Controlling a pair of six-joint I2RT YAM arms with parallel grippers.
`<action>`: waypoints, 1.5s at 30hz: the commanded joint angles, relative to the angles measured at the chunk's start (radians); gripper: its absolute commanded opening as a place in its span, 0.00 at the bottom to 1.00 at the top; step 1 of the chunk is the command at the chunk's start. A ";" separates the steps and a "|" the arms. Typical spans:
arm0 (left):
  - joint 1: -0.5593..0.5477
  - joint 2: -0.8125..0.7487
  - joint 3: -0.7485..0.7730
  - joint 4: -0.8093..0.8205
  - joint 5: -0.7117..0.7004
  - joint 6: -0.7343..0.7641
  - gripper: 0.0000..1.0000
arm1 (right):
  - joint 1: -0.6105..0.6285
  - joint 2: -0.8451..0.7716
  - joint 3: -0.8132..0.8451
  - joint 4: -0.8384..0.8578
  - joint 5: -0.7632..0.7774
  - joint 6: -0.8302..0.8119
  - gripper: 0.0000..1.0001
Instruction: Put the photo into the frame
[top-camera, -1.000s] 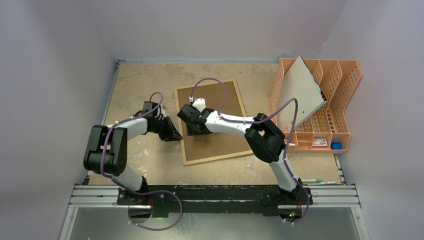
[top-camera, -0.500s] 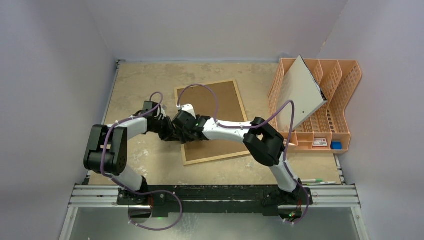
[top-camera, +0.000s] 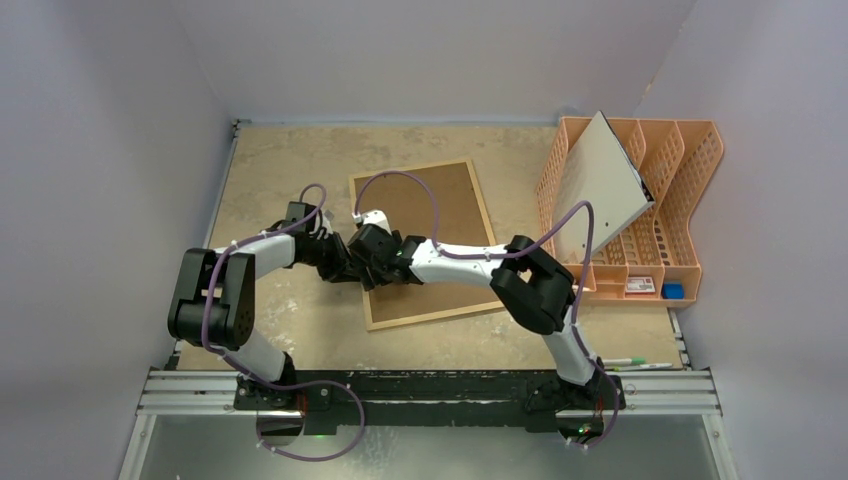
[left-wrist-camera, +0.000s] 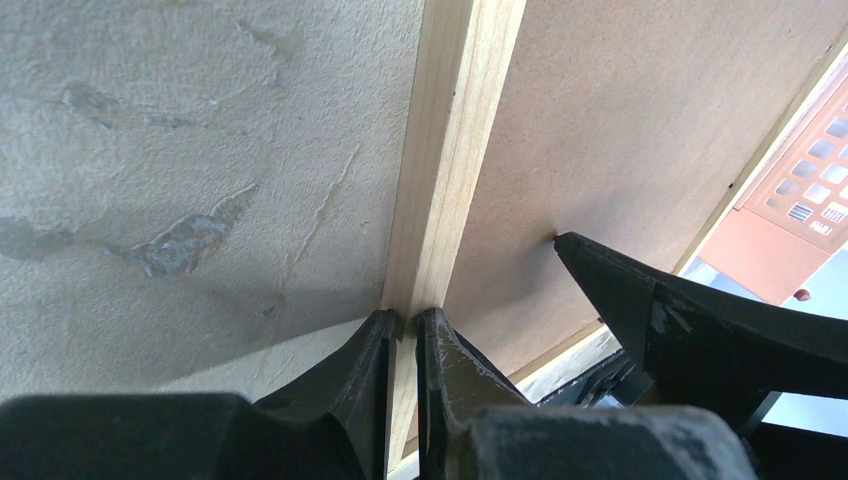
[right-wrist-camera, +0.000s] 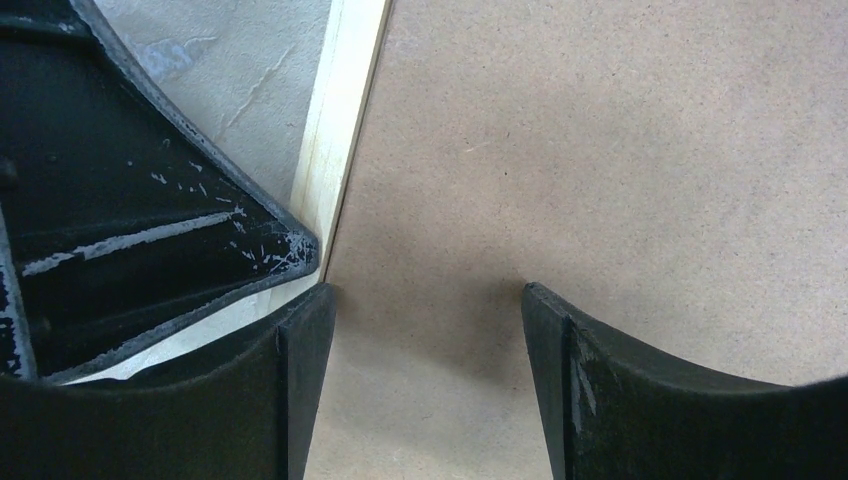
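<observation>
You have the left arm (top-camera: 255, 255) reaching across the tabletop (top-camera: 280, 160), with the left jaws clenched on the light-wood left rail of the frame (top-camera: 440, 205). The frame lies brown back up, slightly skewed, near the middle of the tabletop. The right jaws are released, one fingertip (right-wrist-camera: 305, 340) at that same rail close by the left jaws and the other over the fibreboard back, contact not determinable. At far right, an orange file rack (top-camera: 690, 170) holds a tilted grey-white board (top-camera: 600, 190).

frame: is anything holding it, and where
The left gripper pinches the frame by its left-side wooden rail; the right gripper stands open, gripping nothing.
</observation>
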 joint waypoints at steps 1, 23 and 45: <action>0.010 0.058 -0.037 -0.084 -0.205 0.053 0.08 | 0.018 -0.016 -0.055 -0.025 -0.126 -0.003 0.72; 0.009 0.060 -0.041 -0.084 -0.207 0.052 0.07 | -0.002 0.062 -0.043 -0.056 -0.113 0.053 0.70; 0.009 0.066 -0.045 -0.081 -0.205 0.050 0.07 | -0.010 -0.047 -0.102 -0.014 -0.069 0.001 0.59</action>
